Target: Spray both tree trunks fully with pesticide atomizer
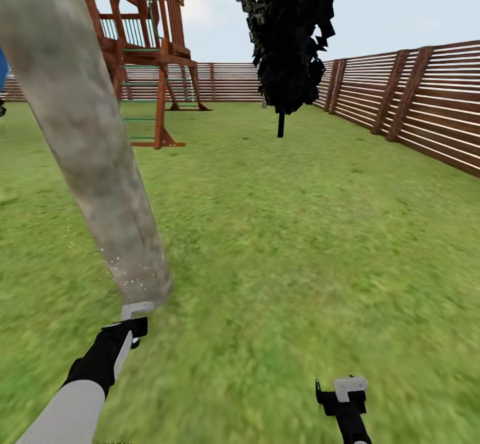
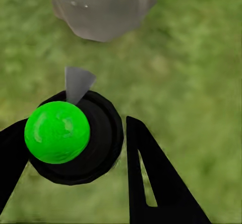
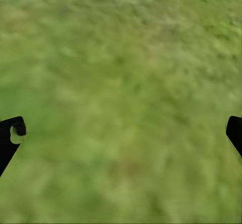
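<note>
Left gripper (image 2: 75, 148) pinches the sprayer (image 2: 68, 138) at lower left; aim steadily along the trunk (image 1: 87, 144). Right gripper (image 3: 121, 133) spread.

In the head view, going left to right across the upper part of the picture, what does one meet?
Tree trunk → wooden play tower → dark cypress → slatted wooden fence.
</note>
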Motion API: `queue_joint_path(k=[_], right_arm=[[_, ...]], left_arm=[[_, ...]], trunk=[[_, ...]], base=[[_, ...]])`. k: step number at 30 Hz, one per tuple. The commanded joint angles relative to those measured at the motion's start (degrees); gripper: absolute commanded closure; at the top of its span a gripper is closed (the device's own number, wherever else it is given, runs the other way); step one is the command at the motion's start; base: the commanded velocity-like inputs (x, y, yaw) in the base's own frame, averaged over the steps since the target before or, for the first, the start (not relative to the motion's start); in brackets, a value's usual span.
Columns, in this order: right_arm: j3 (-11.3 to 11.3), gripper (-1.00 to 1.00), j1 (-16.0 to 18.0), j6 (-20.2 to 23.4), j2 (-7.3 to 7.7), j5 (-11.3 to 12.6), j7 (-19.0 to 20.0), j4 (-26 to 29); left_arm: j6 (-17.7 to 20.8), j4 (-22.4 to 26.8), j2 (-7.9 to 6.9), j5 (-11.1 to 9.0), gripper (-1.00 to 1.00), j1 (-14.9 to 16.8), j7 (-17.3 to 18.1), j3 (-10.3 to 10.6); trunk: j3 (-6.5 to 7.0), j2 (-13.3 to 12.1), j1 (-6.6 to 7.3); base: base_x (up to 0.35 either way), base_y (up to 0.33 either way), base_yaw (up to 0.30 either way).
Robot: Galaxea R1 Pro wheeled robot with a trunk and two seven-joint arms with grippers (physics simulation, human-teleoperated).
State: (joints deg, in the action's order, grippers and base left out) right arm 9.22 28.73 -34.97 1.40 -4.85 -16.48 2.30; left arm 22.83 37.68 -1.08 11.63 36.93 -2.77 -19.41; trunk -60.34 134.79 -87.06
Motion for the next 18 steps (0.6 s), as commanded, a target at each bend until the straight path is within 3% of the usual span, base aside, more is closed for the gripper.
queue_joint_path(k=[1,3,8,14,18], right_arm=[[0.27,-1.00,0.01,0.08,0.01,-0.51,-0.59,-0.01],[0.28,-1.00,0.01,0.08,0.01,-0.51,-0.60,-0.01],[0.27,-1.00,0.01,0.08,0.00,-0.51,-0.60,-0.01],[0.28,-1.00,0.01,0.08,0.01,-0.51,-0.58,-0.01],[0.27,-1.00,0.01,0.08,0.00,-0.51,-0.58,-0.01]], left_arm=[[0.30,0.10,-0.62,0.26,1.00,0.01,0.06,-0.14],[0.37,0.11,-1.62,0.12,1.00,-0.01,0.05,-0.18],[0.38,0.04,-1.57,-0.06,1.00,-0.02,0.05,-0.24],[0.33,-0.57,-0.68,-0.25,1.00,-0.02,0.09,-0.33],[0.22,-0.67,1.28,-0.21,1.00,0.01,0.06,-0.28]], trunk=[[-0.05,0.02,0.00],[-0.05,0.02,0.00],[-0.05,0.02,0.00],[-0.05,0.02,0.00],[-0.05,0.02,0.00]], base=[[0.114,-0.275,0.277],[0.114,-0.275,0.277],[0.122,-0.274,0.277],[0.217,-0.204,0.278],[0.244,-0.174,0.278]])
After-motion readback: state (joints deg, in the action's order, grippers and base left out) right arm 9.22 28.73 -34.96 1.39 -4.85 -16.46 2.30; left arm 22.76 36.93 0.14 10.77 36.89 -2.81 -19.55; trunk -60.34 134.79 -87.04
